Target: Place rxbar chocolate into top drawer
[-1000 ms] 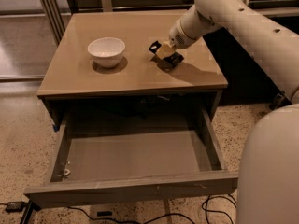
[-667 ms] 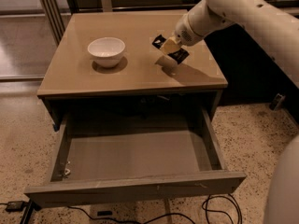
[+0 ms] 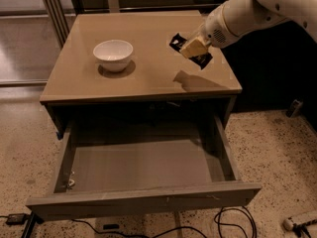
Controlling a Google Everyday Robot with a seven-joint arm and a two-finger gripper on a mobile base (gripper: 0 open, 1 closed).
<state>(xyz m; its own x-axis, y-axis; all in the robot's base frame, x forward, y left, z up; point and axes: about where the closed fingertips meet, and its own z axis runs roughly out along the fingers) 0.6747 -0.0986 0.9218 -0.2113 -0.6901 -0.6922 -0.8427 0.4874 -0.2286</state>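
Up over the tan wooden table, the pale gripper is clamped on the flat black-wrapped rxbar chocolate, so I'd clear the edge before lowering into the open grey top drawer

glossy tabletop | glossy bowl | end effector above tabletop, gripping rxbar chocolate

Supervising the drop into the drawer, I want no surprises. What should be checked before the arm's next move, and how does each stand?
1. The gripper, above the table's right side, shut on the rxbar chocolate: ok.
2. Bar off the table, shadow beneath: ok.
3. The top drawer pulled open: ok.
4. Drawer floor free: ok; small item only in front left corner.
5. The white bowl apart from the gripper: ok.
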